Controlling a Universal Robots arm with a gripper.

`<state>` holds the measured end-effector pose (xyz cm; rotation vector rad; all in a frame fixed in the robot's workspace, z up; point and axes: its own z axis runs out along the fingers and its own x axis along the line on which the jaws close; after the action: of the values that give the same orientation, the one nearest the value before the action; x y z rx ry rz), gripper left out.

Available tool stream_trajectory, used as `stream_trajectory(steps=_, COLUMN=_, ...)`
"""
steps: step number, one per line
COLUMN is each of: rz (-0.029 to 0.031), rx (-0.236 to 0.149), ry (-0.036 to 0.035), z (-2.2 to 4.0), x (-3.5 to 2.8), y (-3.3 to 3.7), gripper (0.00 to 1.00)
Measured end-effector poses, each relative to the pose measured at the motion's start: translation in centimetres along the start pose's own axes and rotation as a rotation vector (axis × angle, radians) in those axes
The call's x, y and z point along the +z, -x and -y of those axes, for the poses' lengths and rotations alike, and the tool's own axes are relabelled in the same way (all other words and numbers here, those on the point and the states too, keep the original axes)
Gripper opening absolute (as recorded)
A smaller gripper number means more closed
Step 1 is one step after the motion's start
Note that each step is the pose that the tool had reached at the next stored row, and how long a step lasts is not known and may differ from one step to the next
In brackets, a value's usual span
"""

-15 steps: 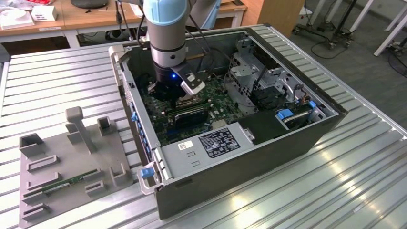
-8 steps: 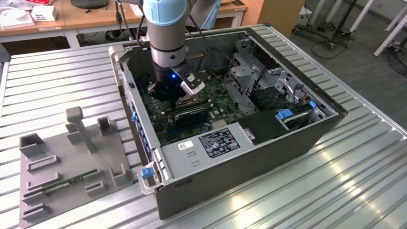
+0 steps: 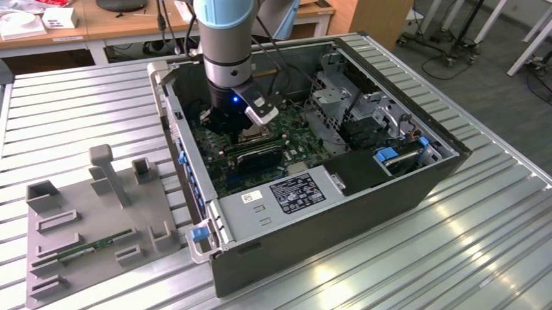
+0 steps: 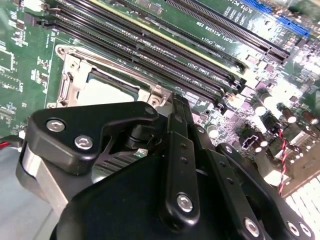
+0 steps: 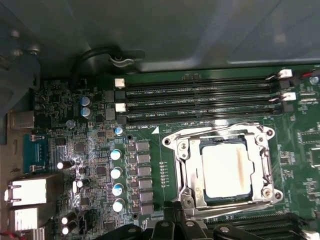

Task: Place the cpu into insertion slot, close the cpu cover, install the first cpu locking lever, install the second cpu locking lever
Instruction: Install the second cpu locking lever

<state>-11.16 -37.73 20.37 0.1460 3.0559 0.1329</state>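
One cpu seated, cpu cover seemingly down, pincer half-hidden.

Print in view, little of it legible to me

I see a dark printed label and a small white sticker on the grey metal power supply box. In the first wrist view, tiny white lettering runs along the green circuit board beside the long black memory slots.

Ribbed metal table carried the open PC case, which sat right under the claw. Grey fixture tray lay flat on the table, well off from the claw, toward the exterior view's left.
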Motion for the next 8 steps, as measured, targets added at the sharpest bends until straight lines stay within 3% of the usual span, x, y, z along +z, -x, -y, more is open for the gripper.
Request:
stream_trajectory(steps=4, rz=0.0000, rx=0.000, ry=0.0000, z=-0.05, x=-0.59, y=0.05, gripper=0.11)
stream_trajectory(steps=8, rz=0.0002, rx=0.000, ry=0.0002, z=-0.06, x=-0.61, y=0.05, gripper=0.11)
